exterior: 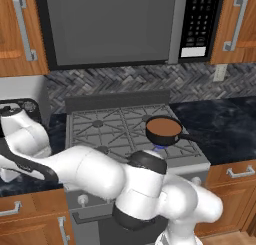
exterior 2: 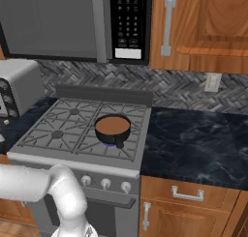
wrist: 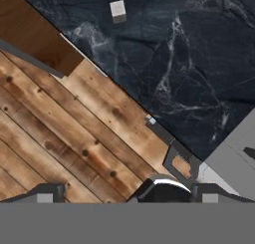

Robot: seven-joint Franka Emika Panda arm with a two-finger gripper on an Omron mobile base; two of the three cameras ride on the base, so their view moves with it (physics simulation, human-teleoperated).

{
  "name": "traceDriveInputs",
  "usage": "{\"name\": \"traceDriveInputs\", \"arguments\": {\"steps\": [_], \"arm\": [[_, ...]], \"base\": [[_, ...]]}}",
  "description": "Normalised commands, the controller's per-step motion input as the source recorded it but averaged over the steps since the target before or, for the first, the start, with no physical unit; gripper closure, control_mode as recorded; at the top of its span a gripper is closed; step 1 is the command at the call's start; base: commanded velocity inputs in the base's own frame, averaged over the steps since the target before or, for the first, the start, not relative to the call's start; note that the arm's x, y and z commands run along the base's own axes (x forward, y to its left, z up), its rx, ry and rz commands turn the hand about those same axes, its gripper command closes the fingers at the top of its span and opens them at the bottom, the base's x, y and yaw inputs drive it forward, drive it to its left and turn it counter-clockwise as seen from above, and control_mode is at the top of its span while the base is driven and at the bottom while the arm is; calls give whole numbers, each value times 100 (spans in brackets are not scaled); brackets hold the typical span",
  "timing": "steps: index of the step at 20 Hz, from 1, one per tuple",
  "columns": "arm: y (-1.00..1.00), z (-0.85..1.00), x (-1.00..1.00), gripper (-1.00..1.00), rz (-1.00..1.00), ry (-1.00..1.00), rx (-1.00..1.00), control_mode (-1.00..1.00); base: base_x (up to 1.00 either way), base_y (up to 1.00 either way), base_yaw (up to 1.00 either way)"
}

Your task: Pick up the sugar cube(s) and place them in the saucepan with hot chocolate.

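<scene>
The gripper [wrist: 124, 193] hung over the front edge of the dark marble counter [wrist: 189, 63], looking straight down past it to the wooden floor [wrist: 60, 143]. Only the dark finger tips [wrist: 47, 192] poked up at the bottom of the hand view, set wide apart with nothing between them, so it looked open and empty.

One sugar cube [wrist: 118, 9], off-white, sat well away from the tips on the counter's dark stone, at the far edge of what the hand could see. A second cube I could not pick out anywhere.

Further off, the saucepan with hot chocolate [exterior: 163, 130] stood on a front burner of the stove [exterior: 125, 131], a small blue flame under it, its black handle [exterior: 192, 138] pointing toward the counter on the other side.

To my eye the step in hand was the reach for that cube, and it was barely begun. Doing it well would mean bringing the hand over the counter until the cube lay centred between the tips, squaring the jaws to two flat faces, then coming down vertically. The cube is tiny and light, so a glancing finger could skid it across the smooth stone. A gentle closing squeeze would probably be enough.
</scene>
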Motion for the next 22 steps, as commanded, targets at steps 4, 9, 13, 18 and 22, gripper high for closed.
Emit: {"name": "traceDriveInputs", "arguments": {"steps": [4, 9, 13, 18, 22], "arm": [[39, -13, 23, -100, 0, 0, -1, -100], [28, -17, 23, -100, 0, 0, -1, -100], [38, -31, 16, -100, 0, 0, 0, -100], [38, -31, 14, -100, 4, 1, 0, -100], [38, -36, 14, -100, 9, 0, 0, -100]], "base": [[0, 0, 0], [0, 0, 0], [0, 0, 0], [0, 0, 0], [0, 0, 0]]}}
